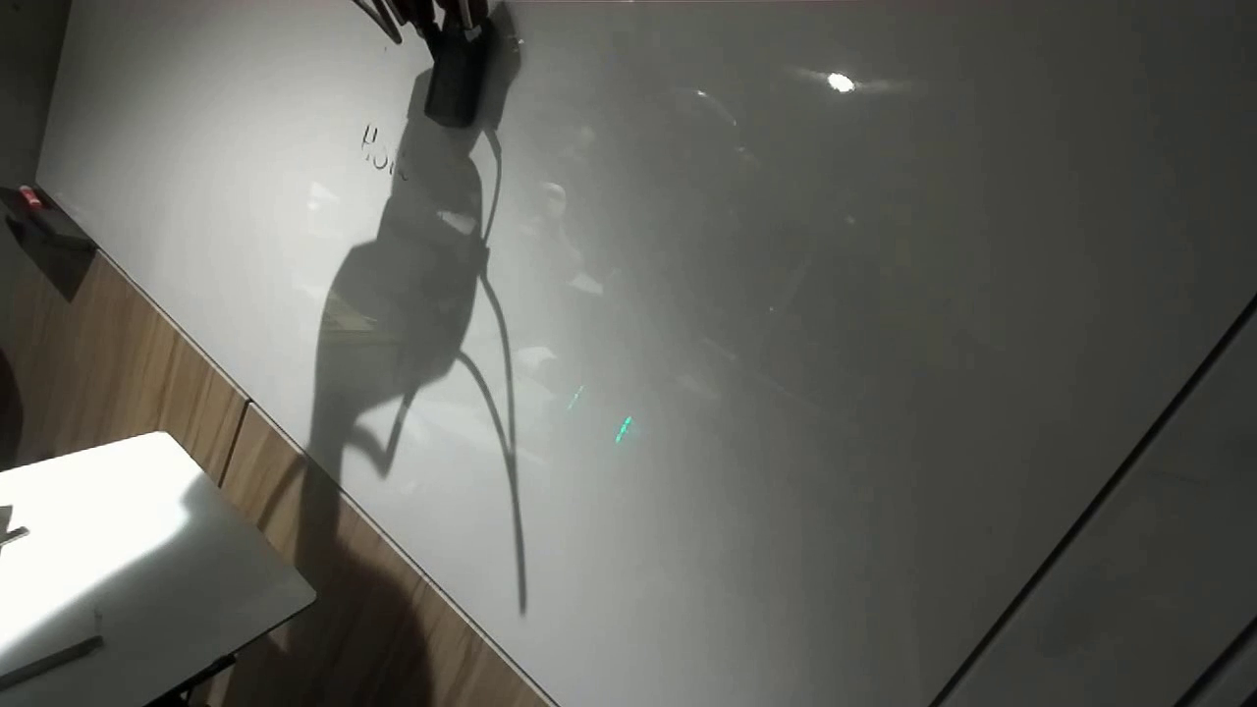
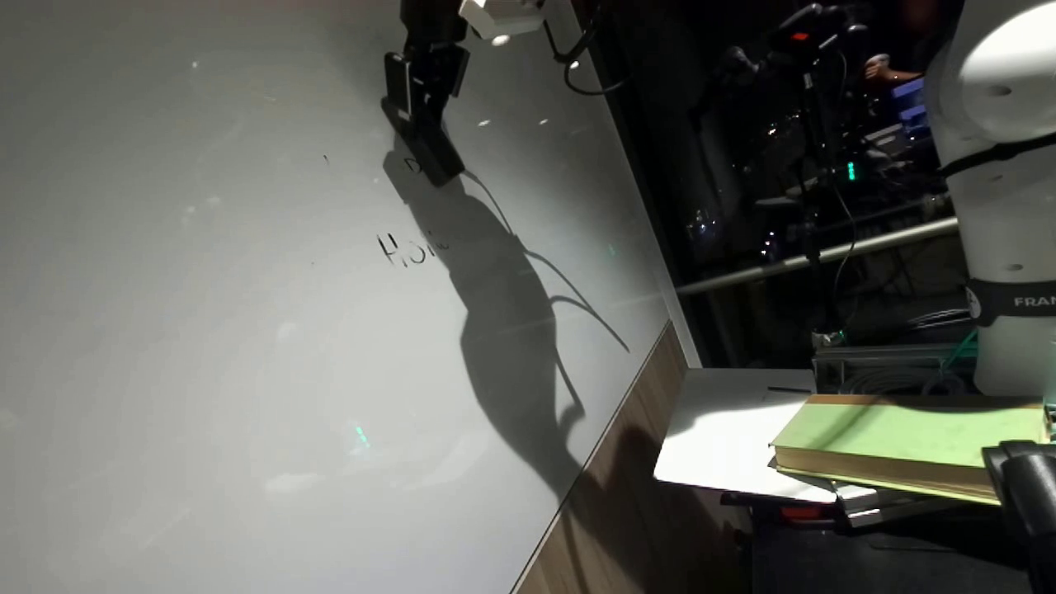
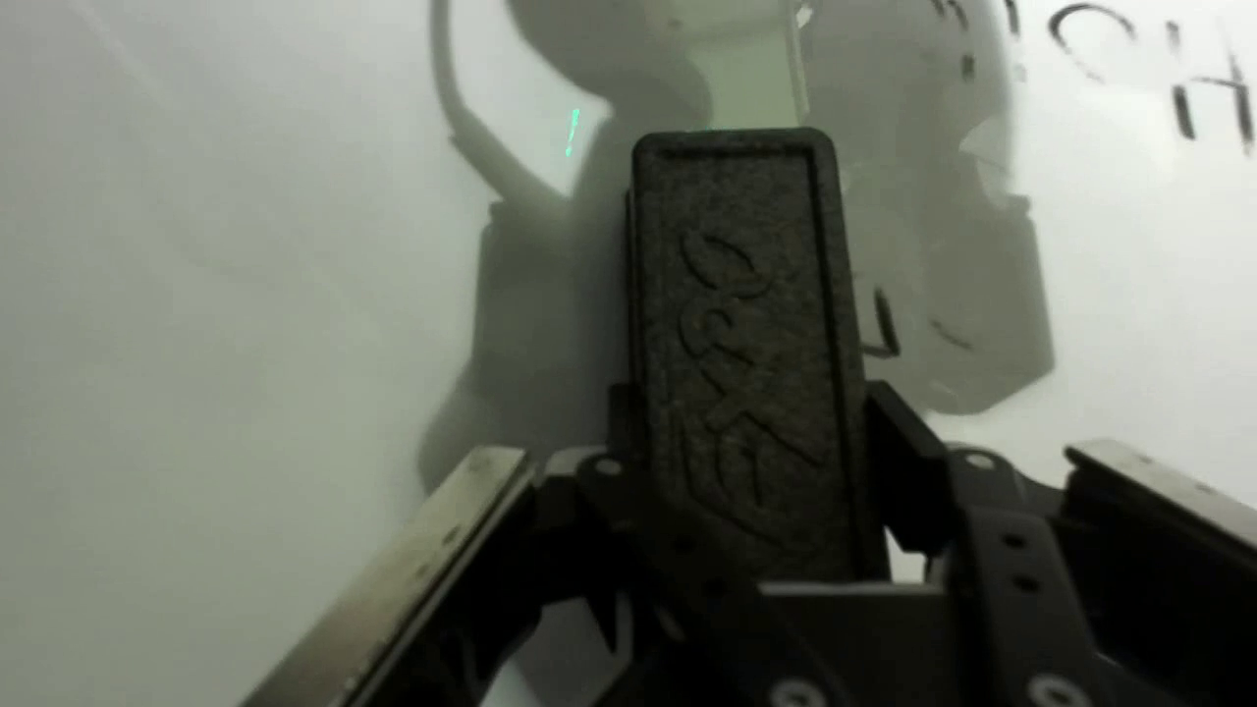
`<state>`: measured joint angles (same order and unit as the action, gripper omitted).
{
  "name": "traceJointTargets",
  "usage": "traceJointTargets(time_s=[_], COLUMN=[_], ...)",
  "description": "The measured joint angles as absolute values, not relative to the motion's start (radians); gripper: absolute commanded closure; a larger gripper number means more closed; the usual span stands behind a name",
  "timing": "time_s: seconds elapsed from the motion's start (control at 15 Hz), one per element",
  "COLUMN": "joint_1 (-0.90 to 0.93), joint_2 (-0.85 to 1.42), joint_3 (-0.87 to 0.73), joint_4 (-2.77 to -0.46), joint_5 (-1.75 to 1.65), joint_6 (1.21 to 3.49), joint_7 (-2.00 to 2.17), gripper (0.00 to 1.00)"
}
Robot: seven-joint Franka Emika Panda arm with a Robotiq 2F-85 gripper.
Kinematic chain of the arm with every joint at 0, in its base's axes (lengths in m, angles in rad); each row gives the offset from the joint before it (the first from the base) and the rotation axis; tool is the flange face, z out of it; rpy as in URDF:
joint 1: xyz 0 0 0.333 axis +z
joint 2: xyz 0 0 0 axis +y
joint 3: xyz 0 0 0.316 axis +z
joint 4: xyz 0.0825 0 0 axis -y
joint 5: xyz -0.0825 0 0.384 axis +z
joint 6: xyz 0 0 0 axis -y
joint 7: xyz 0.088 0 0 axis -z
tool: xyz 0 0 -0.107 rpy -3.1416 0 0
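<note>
Claw (image 3: 756, 447): closed on both sides of the black eraser (image 3: 751, 304)
Eraser: at the whiteboard (image 1: 884, 442); whether they touch cannot be told
Lettering (image 3: 746, 383): raised, hard to read, shown only in the wrist view
Handwriting (image 2: 404, 250): partly lost in a large shadow (image 2: 511, 338)
Green book (image 2: 899, 433): only in an exterior view, one corner behind a black object (image 2: 1031, 491)

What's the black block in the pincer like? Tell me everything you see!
The black block is long and boxy, with rounded corners. Its dark, rough-looking face has a grooved border and curly, letter-like marks. The pincer grips its long sides, leaving one end sticking out. It slants in an exterior view, close to the whiteboard; I can't tell whether they touch.
</note>
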<state>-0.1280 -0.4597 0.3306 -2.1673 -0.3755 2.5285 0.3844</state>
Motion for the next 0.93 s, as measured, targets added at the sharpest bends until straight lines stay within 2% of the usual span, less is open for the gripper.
traceJointTargets(time_s=[0.93], joint_1=[-0.073], joint_2=[-0.372], joint_3=[0.337], joint_4=[-2.309], joint_5=[-0.376], joint_6=[2.557], joint_7=[0.419], gripper=[0.7])
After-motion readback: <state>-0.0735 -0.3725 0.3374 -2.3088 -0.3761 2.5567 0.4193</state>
